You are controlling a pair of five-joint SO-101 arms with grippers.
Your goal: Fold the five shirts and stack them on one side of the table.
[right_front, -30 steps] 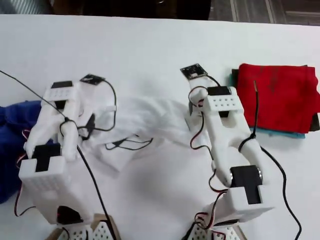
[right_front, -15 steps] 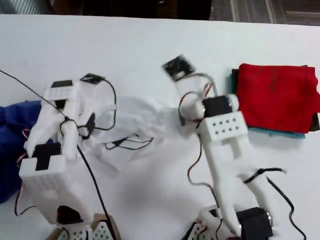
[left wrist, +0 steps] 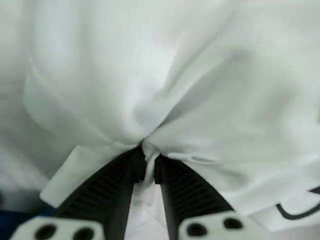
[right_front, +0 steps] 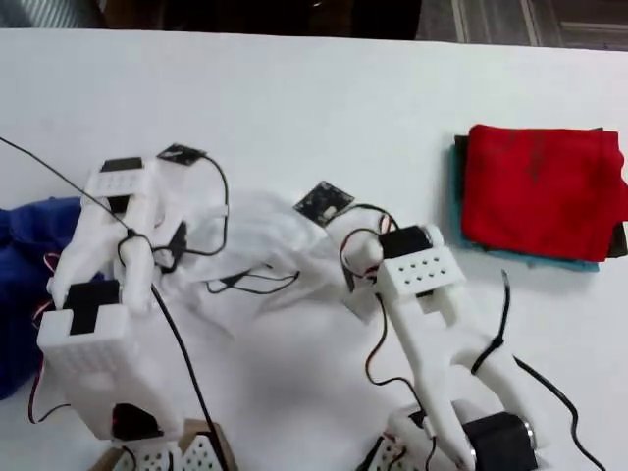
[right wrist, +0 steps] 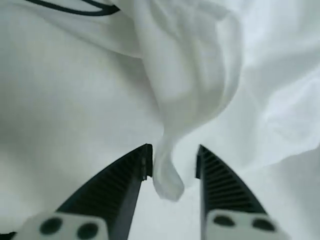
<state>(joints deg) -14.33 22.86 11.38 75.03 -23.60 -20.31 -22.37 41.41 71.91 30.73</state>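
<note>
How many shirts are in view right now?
5. White shirt crumpled in the middle; blue shirt bunched at the high view's left edge; red shirt folded on the right, topping a teal shirt and a dark shirt, of which only edges show. More could hide underneath.

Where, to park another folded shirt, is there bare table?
The far strip of the white table, left of the stack topped by a folded red shirt, is bare. The middle is crowded: the left arm and right arm stand over a crumpled white shirt. A bunched blue shirt takes the left edge.
</note>
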